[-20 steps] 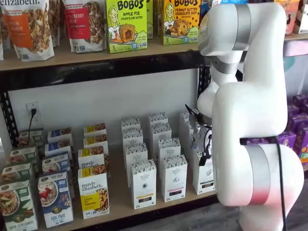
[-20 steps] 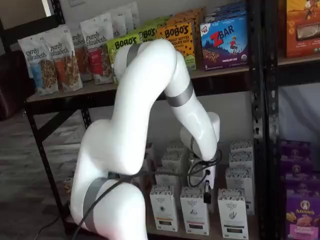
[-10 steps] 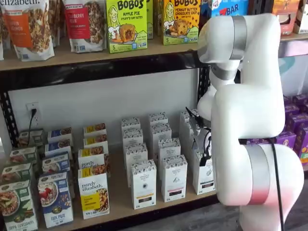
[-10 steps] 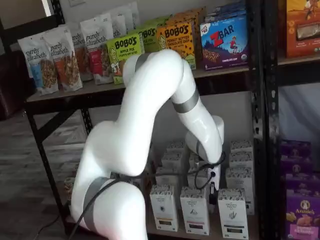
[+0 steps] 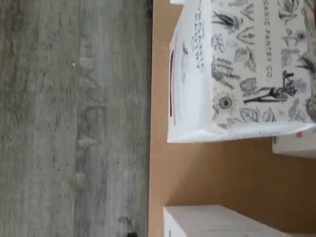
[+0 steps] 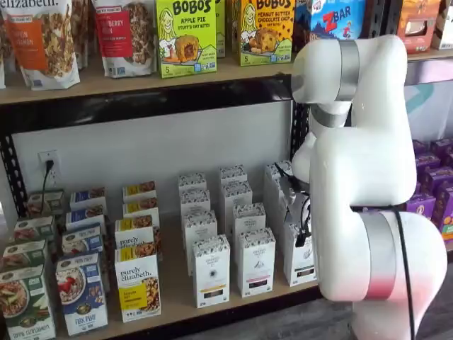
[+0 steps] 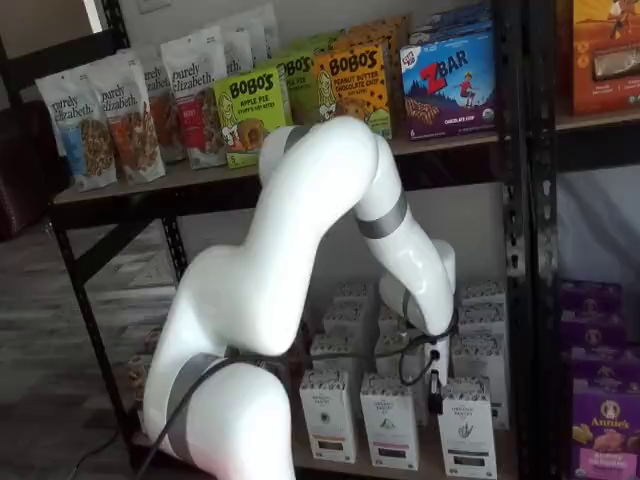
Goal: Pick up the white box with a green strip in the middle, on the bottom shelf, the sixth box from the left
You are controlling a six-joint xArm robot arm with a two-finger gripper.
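One shelf view faces the rack nearly head-on from a little way off, taking in the bottom shelf [image 6: 177, 290] and the upper board with its Bobo's boxes [image 6: 185, 35]; the white arm [image 6: 368, 177] fills its 3 o'clock side. The other looks from further back, slanting across the rack, with the arm [image 7: 290, 260] central. Both share those boards. The wrist view sits very close above a white carton [image 5: 237, 74], the shelf edge and grey floor [image 5: 74, 118].

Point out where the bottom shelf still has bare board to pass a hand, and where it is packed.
Bare bottom shelf shows between the purely elizabeth boxes and the white cartons, and along the front edge. The white box stands crowded among cartons.
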